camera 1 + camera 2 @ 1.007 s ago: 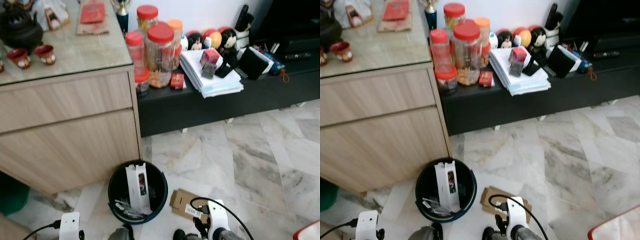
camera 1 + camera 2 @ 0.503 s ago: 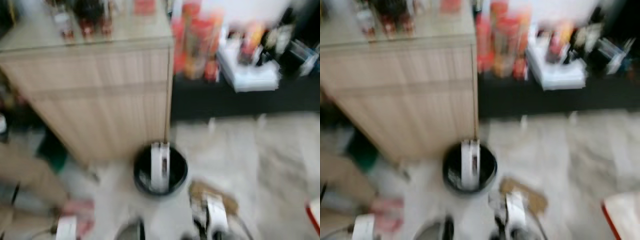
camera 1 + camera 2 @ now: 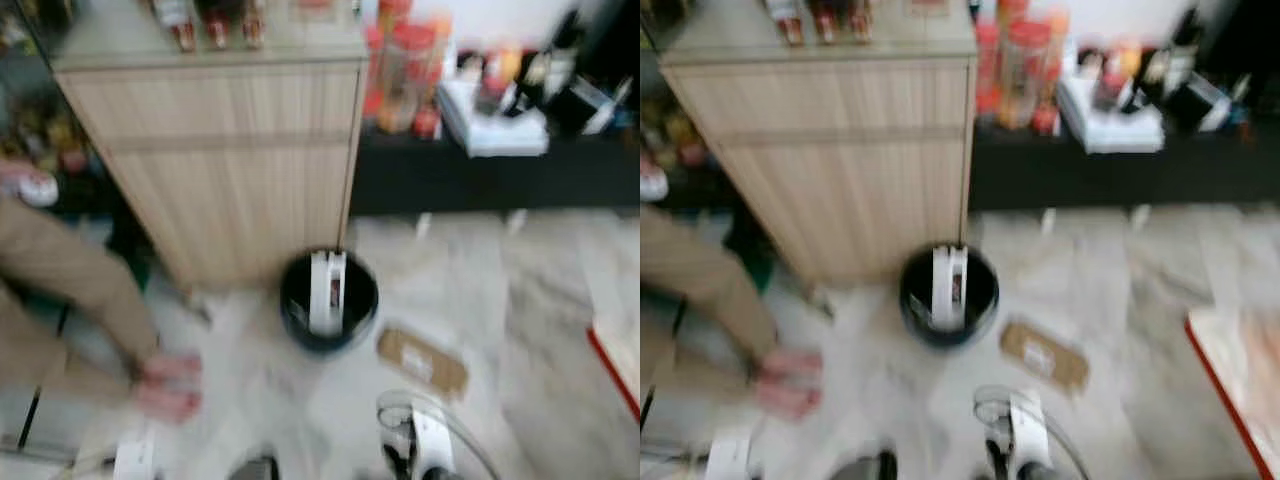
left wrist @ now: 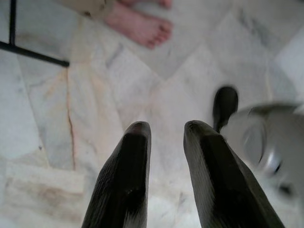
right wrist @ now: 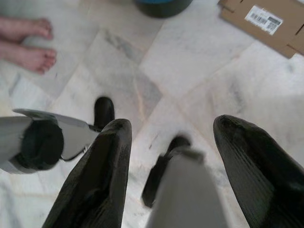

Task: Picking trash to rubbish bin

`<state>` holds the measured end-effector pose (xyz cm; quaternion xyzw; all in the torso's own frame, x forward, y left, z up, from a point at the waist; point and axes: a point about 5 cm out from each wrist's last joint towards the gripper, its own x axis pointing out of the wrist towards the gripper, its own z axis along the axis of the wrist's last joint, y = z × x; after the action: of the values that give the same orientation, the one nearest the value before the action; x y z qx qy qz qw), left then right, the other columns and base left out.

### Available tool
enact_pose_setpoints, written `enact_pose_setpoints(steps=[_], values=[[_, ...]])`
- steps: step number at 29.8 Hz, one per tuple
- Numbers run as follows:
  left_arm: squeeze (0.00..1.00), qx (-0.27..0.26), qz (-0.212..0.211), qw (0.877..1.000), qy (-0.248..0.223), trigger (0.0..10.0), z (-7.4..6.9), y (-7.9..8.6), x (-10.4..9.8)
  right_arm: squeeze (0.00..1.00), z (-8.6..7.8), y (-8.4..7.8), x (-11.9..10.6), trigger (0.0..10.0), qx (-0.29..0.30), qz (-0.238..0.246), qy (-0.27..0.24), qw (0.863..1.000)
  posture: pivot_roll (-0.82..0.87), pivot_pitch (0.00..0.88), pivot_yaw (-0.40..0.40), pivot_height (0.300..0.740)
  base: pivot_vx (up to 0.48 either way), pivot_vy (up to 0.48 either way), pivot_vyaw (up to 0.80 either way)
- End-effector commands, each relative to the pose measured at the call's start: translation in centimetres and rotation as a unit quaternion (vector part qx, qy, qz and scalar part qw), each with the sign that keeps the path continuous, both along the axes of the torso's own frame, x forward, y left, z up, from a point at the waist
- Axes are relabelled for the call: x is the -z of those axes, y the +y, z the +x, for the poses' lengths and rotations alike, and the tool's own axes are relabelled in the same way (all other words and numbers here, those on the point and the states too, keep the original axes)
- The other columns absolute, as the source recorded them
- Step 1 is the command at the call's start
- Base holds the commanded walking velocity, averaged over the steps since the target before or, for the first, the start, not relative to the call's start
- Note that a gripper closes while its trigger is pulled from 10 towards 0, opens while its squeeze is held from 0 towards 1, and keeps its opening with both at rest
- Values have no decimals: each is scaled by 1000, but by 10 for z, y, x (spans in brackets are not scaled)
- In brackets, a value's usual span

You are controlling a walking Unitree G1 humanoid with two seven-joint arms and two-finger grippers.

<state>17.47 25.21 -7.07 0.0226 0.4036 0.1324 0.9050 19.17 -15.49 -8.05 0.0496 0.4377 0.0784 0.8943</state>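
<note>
Cardboard [image 3: 422, 362] lies flat on the marble floor [image 3: 520, 300] just beside the black rubbish bin [image 3: 329, 300], which holds a white carton [image 3: 326, 290] upright — both blurred. The right tool [image 5: 173, 137] hangs above the floor, fingers wide apart; the left tool [image 4: 166, 130] hangs low with a narrow gap — near a person's bare feet [image 4: 140, 23].

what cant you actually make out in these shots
- Jars and bottles on the dark shelf: eye views, motion blur, labels unreadable.
- Rubbish bin contents: eye views, blur; a white upright carton hides the rest.
- Cardboard piece: right wrist view, cut off by the edge; barcode print too small.
- Person beside the cabinet: bare feet, tan trouser legs and a hand, rest out of frame.
</note>
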Motion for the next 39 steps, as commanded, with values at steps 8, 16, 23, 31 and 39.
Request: enact_pose_setpoints(steps=[8,16,23,31,39], values=[[0,-3,0,1000,27,10000,-16,3,7,0,-3,-3,2,10000,12,-5,7,1000,120,147,-11,740,-259,0,0],[0,0,5,1000,30,10000,-17,5,7,0,-3,-2,2,10000,14,-4,7,1000,123,136,-8,740,-225,0,0],[0,5,8,1000,30,10000,-15,3,6,0,-2,-1,2,10000,20,-2,6,1000,122,142,-9,740,0,0,0],[0,3,12,1000,23,10000,-11,5,4,0,0,0,1,10000,32,0,5,999,122,156,-8,740,0,0,0],[0,-1,14,999,29,10000,-17,7,6,0,-3,-1,2,10000,37,-3,11,999,122,167,-5,740,0,0,-635]])
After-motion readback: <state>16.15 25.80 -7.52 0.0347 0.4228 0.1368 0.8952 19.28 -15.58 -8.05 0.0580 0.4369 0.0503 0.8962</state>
